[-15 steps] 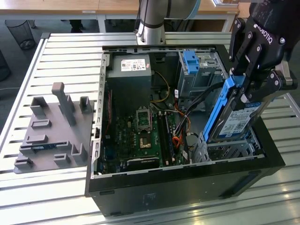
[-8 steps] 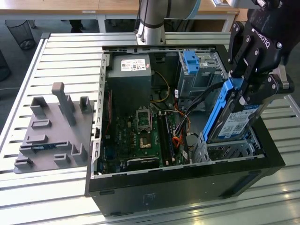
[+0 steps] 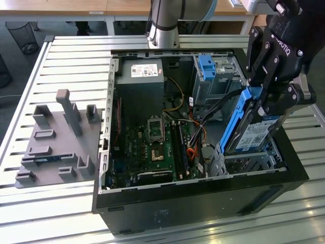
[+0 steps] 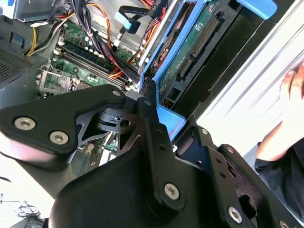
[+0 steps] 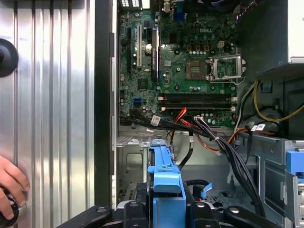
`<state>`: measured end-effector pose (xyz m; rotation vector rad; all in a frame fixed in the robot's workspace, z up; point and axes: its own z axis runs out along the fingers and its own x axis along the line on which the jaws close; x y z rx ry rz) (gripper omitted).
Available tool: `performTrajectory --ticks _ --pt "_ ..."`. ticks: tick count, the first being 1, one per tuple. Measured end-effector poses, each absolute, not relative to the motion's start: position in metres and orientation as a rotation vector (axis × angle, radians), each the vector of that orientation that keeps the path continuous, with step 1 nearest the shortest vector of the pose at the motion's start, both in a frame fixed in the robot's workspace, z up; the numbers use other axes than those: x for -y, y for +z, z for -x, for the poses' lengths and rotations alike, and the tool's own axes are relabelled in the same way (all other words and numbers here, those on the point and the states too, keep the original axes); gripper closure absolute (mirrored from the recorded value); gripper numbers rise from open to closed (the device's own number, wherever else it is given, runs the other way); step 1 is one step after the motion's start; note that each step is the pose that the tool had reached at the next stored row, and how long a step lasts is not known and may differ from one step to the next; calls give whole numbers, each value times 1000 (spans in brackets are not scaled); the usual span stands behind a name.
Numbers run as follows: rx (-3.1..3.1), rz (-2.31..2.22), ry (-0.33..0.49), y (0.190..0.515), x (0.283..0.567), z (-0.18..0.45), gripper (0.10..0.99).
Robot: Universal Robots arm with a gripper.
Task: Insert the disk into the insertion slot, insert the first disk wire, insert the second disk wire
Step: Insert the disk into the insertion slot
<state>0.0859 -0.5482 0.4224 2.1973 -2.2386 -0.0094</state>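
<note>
The silver-and-black robot arm (image 3: 162, 20) rises at the far side of the slatted metal table (image 3: 66, 66). It reaches over the open black computer case (image 3: 203, 203), with its wrist pitched down toward the case's near corner at the exterior view's right. The black gripper (image 3: 266, 104) is clamped on the upper end of the disk (image 3: 251, 133), a flat silver hard drive with a white-and-blue label in a bright blue plastic carrier.

The disk hangs steeply tilted. Its lower end meets the top of the insertion slot (image 3: 249, 161), a low cage of silver perforated sheet metal, and it is not lying flat inside. Whether the two touch cannot be told.

The case's black side wall runs just beside the disk's outer face. On the inner side, a bundle of black and orange cables (image 3: 203, 127) lies near, in front of the green motherboard (image 3: 152, 147). A taller grey bay with a blue tab (image 3: 210, 71) stands beyond the disk. In the first wrist view, a person's hand (image 5: 9, 185) rests on the table outside the case.
</note>
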Motion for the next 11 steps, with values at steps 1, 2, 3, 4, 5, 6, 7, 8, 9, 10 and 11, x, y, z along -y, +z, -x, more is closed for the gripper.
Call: performTrajectory --ticks 1,2,3,4,5,6,7,8,9,10,11 --pt "2239 -2197 -9 422 548 -86 722" --pt "2239 -2197 -9 421 548 -86 722" --pt "2239 -2197 -9 421 548 -86 722" --pt "2239 -2197 -10 420 548 -86 722" --pt "2239 -2197 -9 420 548 -86 722" --pt "2239 -2197 -9 420 548 -86 722" --pt "2239 -2197 -9 419 548 -86 722" --pt "2239 -2197 -9 419 548 -86 722" --pt "2239 -2197 -9 419 548 -86 722" --pt "2239 -2197 -9 419 548 -86 722" --pt "2239 -2197 -9 418 548 -86 722"
